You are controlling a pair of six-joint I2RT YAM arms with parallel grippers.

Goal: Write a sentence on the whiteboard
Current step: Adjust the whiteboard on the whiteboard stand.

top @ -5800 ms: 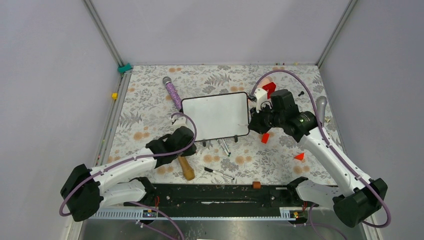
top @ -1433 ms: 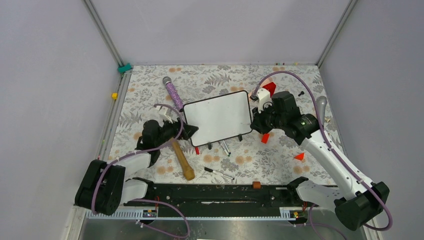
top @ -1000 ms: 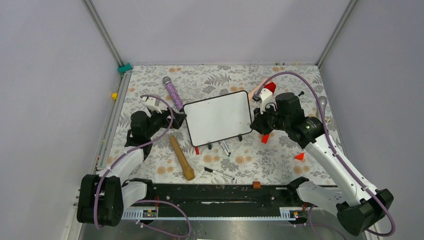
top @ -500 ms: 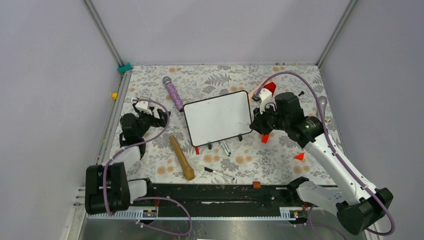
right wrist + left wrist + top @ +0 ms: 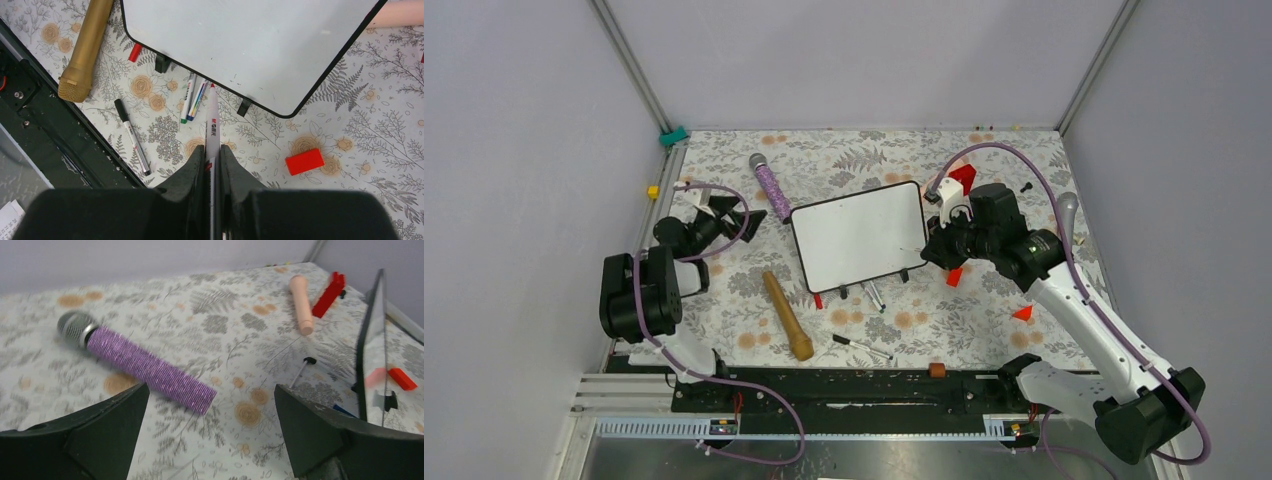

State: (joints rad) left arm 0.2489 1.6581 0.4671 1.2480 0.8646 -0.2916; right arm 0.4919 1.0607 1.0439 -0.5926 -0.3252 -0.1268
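Gripping a red-tipped marker (image 5: pixel 212 130), the right tool (image 5: pixel 929 244) hovers at the right edge of the whiteboard (image 5: pixel 859 235) — blank, mid-way across the bench (image 5: pixel 1014 160), no sentence begun. The left tool (image 5: pixel 729 210), spread wide and empty, sits at left beside a purple microphone (image 5: pixel 769 185). All the writing remains.

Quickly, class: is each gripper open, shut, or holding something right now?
Left gripper: open, holding nothing.
Right gripper: shut on the marker.

marker (image 5: pixel 212 127) — red print, perhaps "M&G"
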